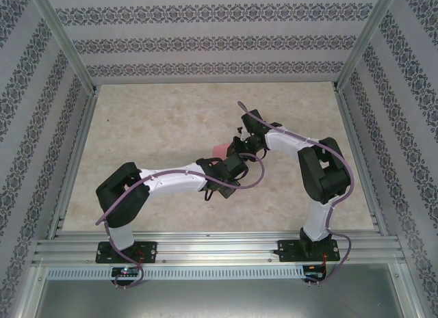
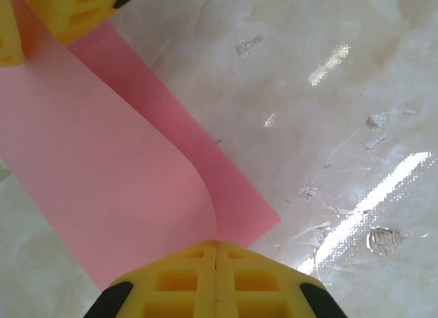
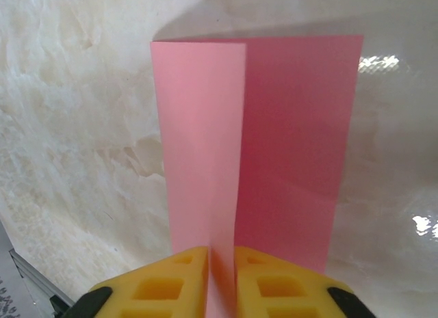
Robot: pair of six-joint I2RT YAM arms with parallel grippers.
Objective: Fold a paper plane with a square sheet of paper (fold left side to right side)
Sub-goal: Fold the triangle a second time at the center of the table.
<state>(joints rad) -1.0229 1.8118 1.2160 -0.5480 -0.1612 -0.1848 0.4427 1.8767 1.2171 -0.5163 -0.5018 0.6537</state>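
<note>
One square sheet of paper (image 1: 220,151), pink-red, sits near the middle of your table (image 1: 150,126). It is partly folded: one layer lies flat while another curls up off it. Your left fingers (image 2: 178,280) are pressed together, pinching the sheet where the curled layer comes down. Your right fingers (image 3: 171,284) stand a narrow gap apart with a paler strip of the sheet running between them; you cannot tell whether they grip it. The two sets face each other across the sheet. Under it the table is pale, marbled and glossy, with glare streaks and small scuffs. Bare surface surrounds the sheet, widest toward the far edge and the left. Patterned walls (image 1: 205,44) close three sides, and an aluminium rail (image 1: 219,244) runs along the near edge by the arm bases.
</note>
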